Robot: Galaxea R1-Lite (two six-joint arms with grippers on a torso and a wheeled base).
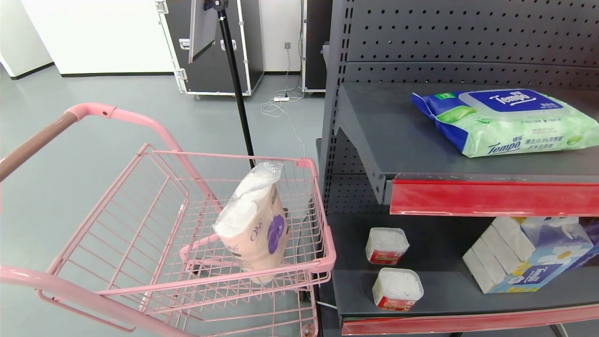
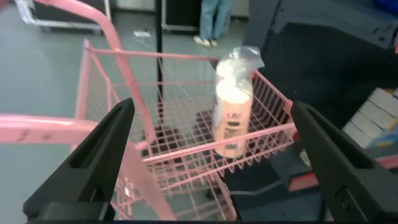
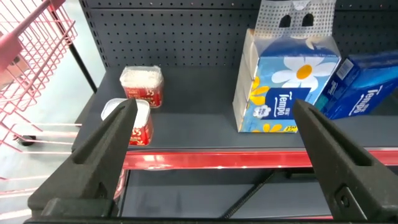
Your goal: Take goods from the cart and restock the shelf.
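1. The shelf stands on my right side, its grey upper board partly bare. The lower board is bare between the small tubs and the tissue pack.
2. The pink wire cart is parked just beside the shelf's end post. A black pole rises behind it.
3. A green-and-blue pack of wipes lies flat on the upper board. A tissue pack lies below it on the lower board.
4. The one item in the cart is a bag of cotton pads. It stands on end in the corner of the basket nearest the shelf. Its long axis is nearly upright, and its knotted top pokes above the rim.
5. My left gripper is spread wide and holds nothing. It looks across the cart's near rim, with the bag straight ahead of it and well apart from it. This arm looks the nearer one for the pick. The bag's upper part stands clear above the near rim, so I judge that I should come in nearly level over the rim and close across the bag's narrow waist.
6. My right gripper is also spread and empty, and it faces the lower board.
7. Two small tubs sit near that board's cart end. They could crowd a placement there.
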